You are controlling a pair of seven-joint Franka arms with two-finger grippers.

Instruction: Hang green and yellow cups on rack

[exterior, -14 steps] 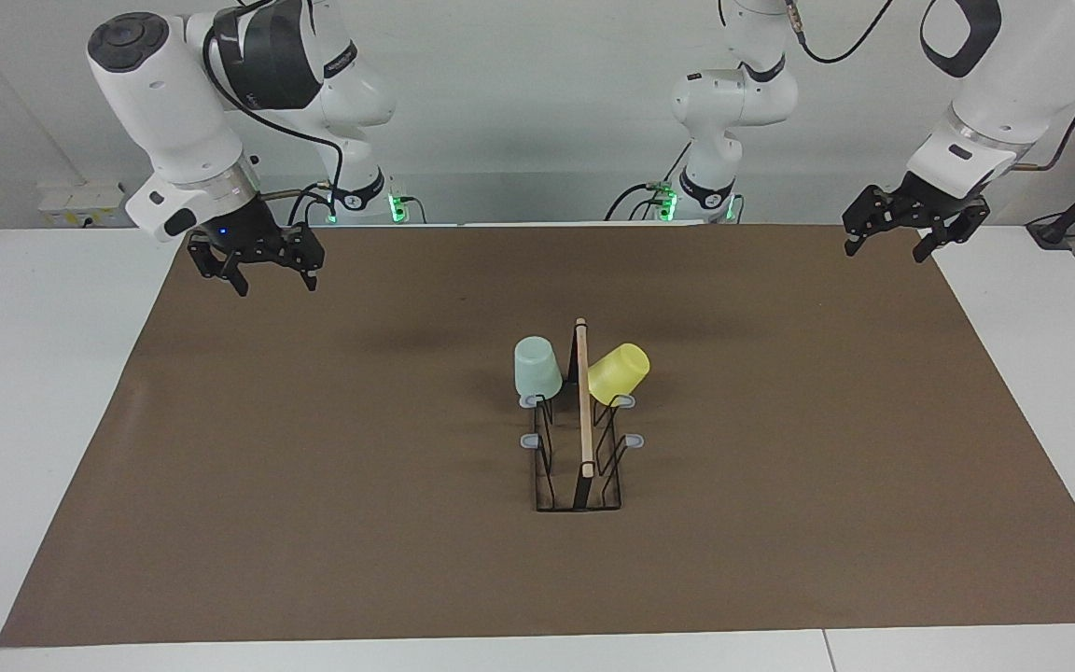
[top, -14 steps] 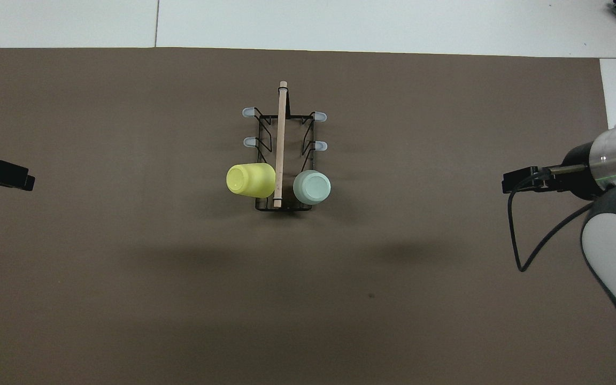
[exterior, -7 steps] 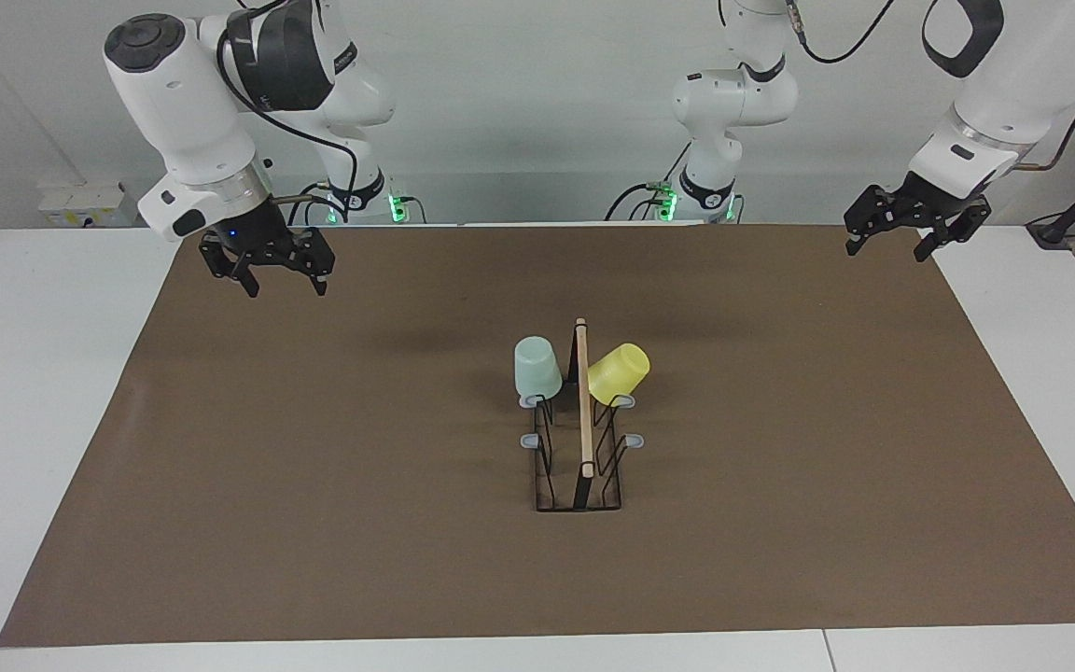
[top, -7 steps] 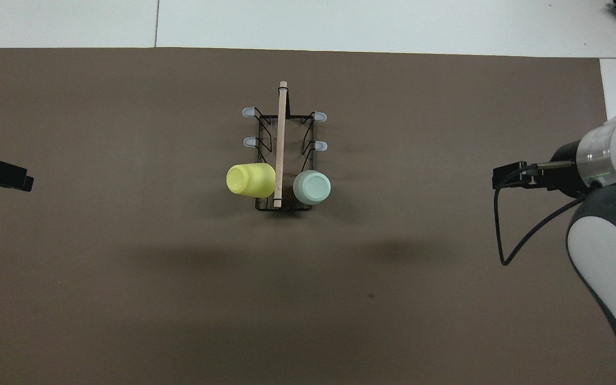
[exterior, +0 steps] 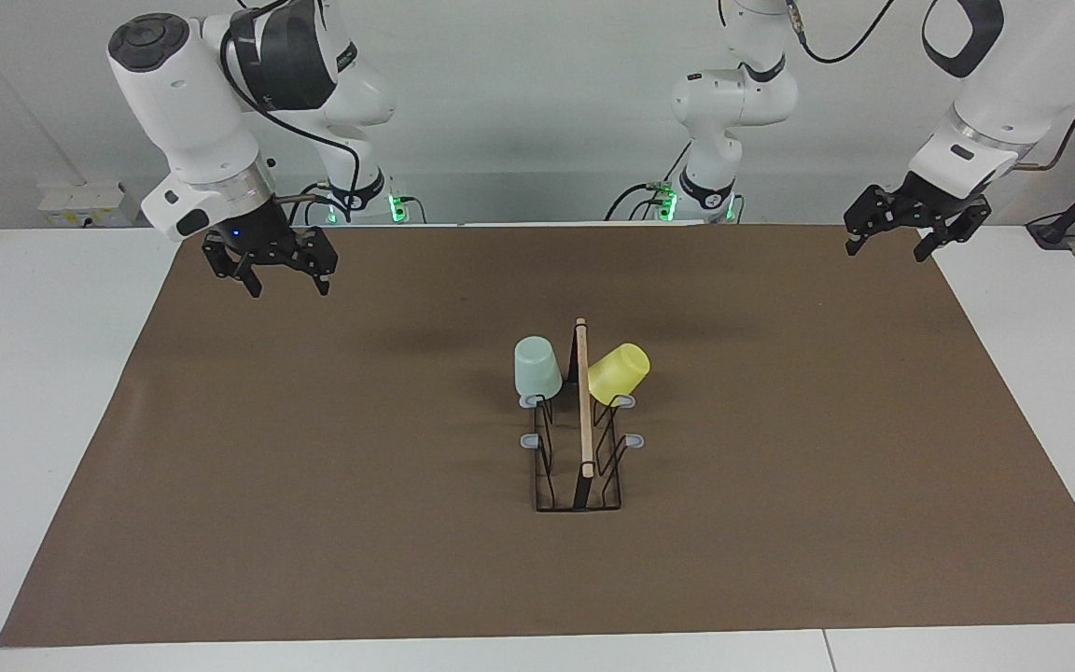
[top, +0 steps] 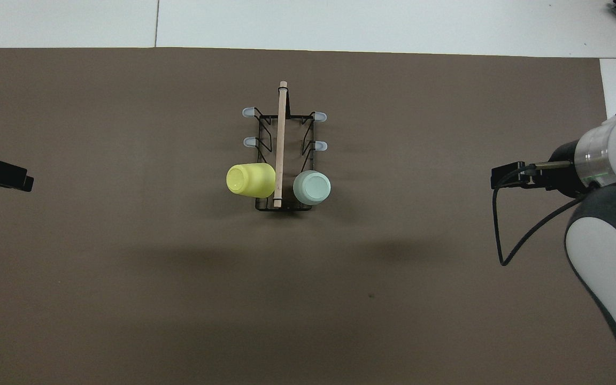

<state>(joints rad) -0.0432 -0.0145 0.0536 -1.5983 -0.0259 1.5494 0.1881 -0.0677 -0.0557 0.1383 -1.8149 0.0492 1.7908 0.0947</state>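
The black wire rack (exterior: 584,425) (top: 281,133) with a wooden top bar stands mid-table on the brown mat. A pale green cup (exterior: 537,368) (top: 312,187) sits upside down on a prong at the rack's end nearest the robots, on the right arm's side. On the matching prong on the left arm's side, a yellow cup (exterior: 619,373) (top: 251,179) hangs tilted. My right gripper (exterior: 288,288) (top: 502,177) hovers open and empty over the mat near the right arm's end. Above the mat's corner at the left arm's end, my left gripper (exterior: 885,251) (top: 6,177) hangs open and empty.
The brown mat (exterior: 314,485) covers most of the white table (exterior: 34,392). Four grey-tipped prongs farther from the robots on the rack carry nothing. A black cable (top: 522,235) loops from the right arm's wrist.
The right gripper has drifted a little toward the middle of the table. The left gripper, the cups and the rack have stayed put.
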